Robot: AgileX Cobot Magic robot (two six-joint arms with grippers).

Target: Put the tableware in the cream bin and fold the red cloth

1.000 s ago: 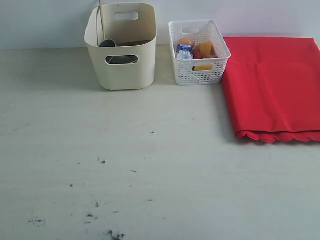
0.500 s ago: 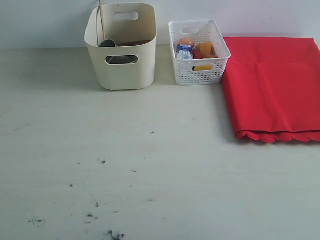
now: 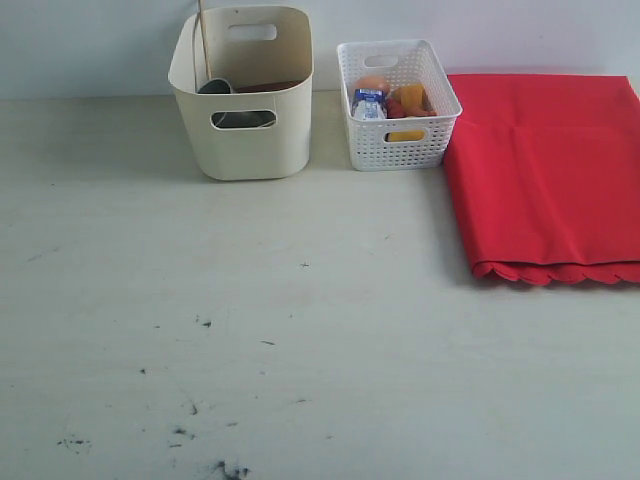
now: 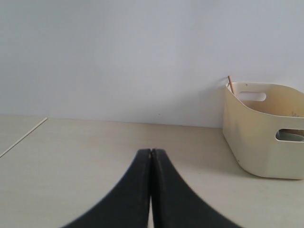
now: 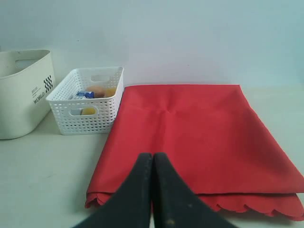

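Both grippers are closed w/ nothing between: left gripper has its two black fingers pressed together above bare table, and right gripper is the same, held well up in front of the red cloth.

We see the cloth flat on the table, at right in the exterior view. It is bright red and folded to two layers, w/ faint creases and the scalloped edge on the near side.

Cream bin stands at the back, left of centre. It is tall and smooth, w/ oval handle holes. Inside, a wooden chopstick leans up against the left wall, next to a grey round piece, prob. the steel cup.

Between bin and cloth stands a white lattice basket w/ food, incl. a blue carton. Cloth is just beside it; touching or not, we cannot tell.

Some dark specks lie on the front part of the table.
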